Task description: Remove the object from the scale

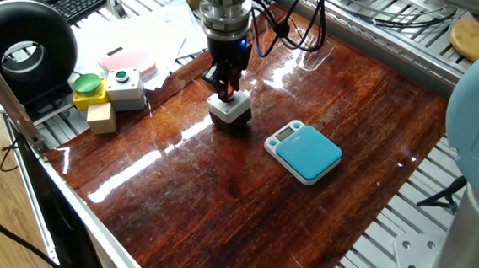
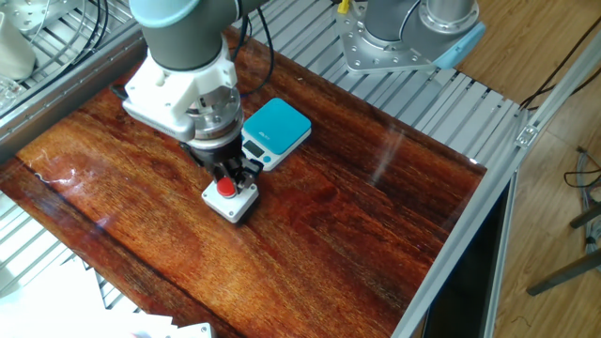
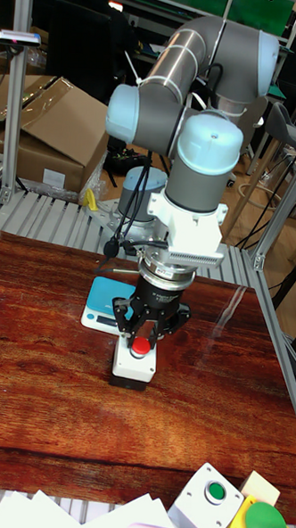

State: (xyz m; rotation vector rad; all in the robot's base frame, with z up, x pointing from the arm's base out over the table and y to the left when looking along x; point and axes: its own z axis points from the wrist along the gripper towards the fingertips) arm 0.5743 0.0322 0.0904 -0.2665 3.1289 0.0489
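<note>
The object (image 1: 230, 108), a small grey box with a red button (image 2: 225, 188), is low over the wooden table, left of the scale and off it. Whether it touches the wood I cannot tell. My gripper (image 1: 225, 89) comes straight down on it, with its fingers shut at either side of the red button (image 3: 140, 347). The scale (image 1: 305, 153) has a teal top and a white rim, and nothing lies on it. In the other fixed view the scale (image 2: 275, 130) is just behind my gripper (image 2: 226, 176). In the tall view it (image 3: 104, 300) is partly hidden behind my gripper (image 3: 140, 332).
At the table's left end stand a grey box with a green button (image 1: 124, 85), a yellow box with a big green button (image 1: 88, 89) and a wooden block (image 1: 101, 118). Papers and a black ring-shaped device (image 1: 20, 48) lie beyond. My own arm's base (image 2: 413, 33) stands past the scale.
</note>
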